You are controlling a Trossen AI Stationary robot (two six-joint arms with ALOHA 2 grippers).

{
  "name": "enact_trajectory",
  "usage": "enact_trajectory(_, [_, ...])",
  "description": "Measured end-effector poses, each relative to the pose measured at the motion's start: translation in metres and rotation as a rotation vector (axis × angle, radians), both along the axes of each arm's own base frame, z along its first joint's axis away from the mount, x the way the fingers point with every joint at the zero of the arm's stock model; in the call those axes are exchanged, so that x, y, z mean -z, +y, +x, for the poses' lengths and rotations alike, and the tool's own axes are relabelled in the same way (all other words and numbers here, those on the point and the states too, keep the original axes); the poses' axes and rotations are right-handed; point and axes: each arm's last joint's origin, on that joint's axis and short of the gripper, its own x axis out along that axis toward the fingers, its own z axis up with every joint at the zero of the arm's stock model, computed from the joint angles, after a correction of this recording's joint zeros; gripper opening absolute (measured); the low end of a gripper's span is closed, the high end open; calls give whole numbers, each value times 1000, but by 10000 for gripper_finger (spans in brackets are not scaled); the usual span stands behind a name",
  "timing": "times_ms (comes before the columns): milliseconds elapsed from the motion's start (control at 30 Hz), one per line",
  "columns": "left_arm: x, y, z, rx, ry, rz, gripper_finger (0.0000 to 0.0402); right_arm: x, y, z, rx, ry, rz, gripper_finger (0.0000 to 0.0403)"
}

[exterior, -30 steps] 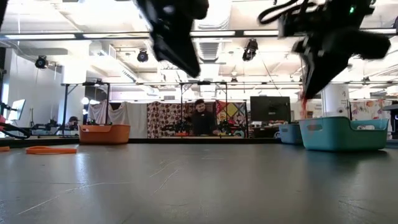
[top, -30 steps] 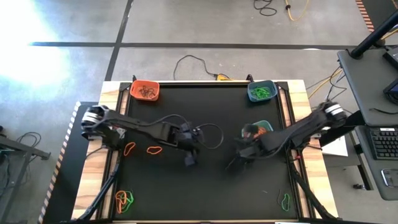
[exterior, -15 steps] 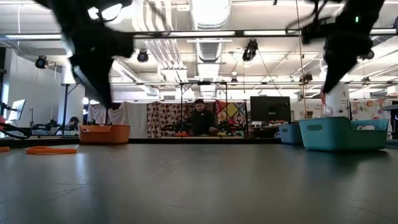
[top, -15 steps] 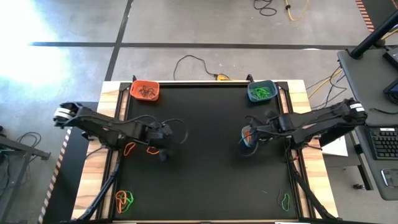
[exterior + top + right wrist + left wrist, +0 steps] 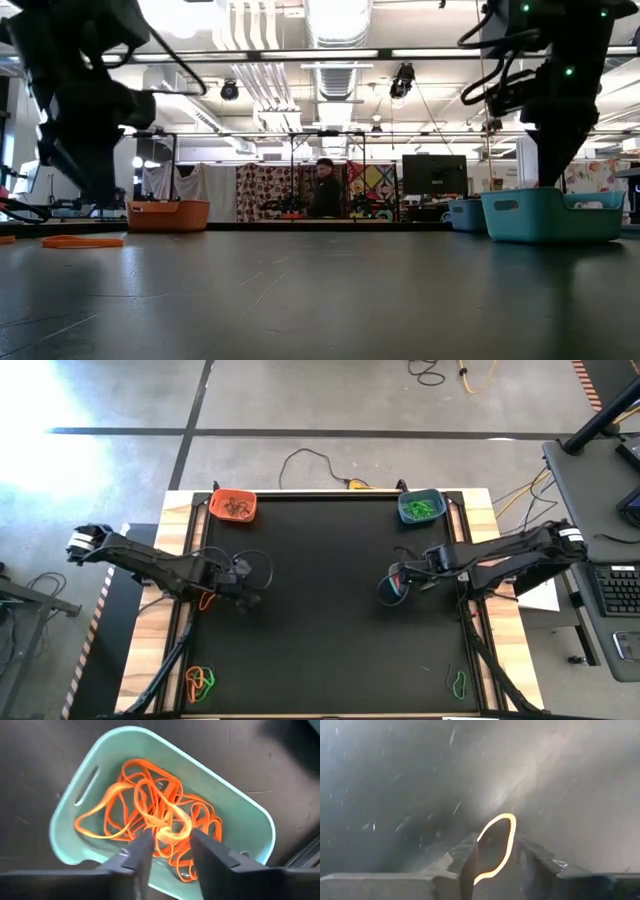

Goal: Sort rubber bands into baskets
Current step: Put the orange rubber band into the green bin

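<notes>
My left gripper (image 5: 245,600) hangs open just above the black mat at its left. In the left wrist view its fingers (image 5: 495,842) stand on either side of one orange rubber band (image 5: 510,837) lying flat. My right gripper (image 5: 400,582) is open over the teal basket (image 5: 90,785), fingers (image 5: 170,834) pointing down at a heap of orange bands (image 5: 150,810) lying on the basket's floor. The orange basket (image 5: 233,506) and the blue basket (image 5: 420,507), which holds green bands, stand at the far corners.
Another orange band (image 5: 208,598) lies beside my left gripper. A cluster of orange and green bands (image 5: 200,680) lies at the near left corner, and a green one (image 5: 458,682) at the near right. Wooden strips (image 5: 500,620) border the mat.
My left gripper has swept from the mat's middle toward the table's left edge and sunk, rolling, until it stands over the orange band. My right gripper has moved toward the right edge to the teal basket. The orange band that hung below its fingers no longer hangs there.
</notes>
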Motion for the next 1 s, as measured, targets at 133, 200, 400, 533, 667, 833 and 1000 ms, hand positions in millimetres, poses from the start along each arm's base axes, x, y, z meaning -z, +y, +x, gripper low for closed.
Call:
enact_trajectory(133, [5, -1, 0, 15, 25, -13, 157, -14, 0, 4, -7, -32, 1, 174])
enact_trajectory(200, [7, -1, 1, 40, 46, -15, 179, -24, 0, 9, -15, -72, 0, 191])
enact_trajectory(400, [18, -4, 12, 130, 46, -14, 213, -59, 0, 20, -51, -169, -35, 207])
enact_trajectory(533, [30, -6, 20, 151, 60, -6, 203, -88, -1, 22, -37, -205, -102, 198])
enact_trajectory(667, [43, -7, 25, 151, 123, 6, 176, -118, 0, 23, -57, -266, -163, 183])
enact_trajectory(833, [50, -6, 27, 132, 165, 34, 116, -149, 2, 24, -101, -357, -212, 164])
enact_trajectory(1000, [48, -5, 25, 75, 140, 46, 28, -170, 4, 24, -144, -411, -241, 145])
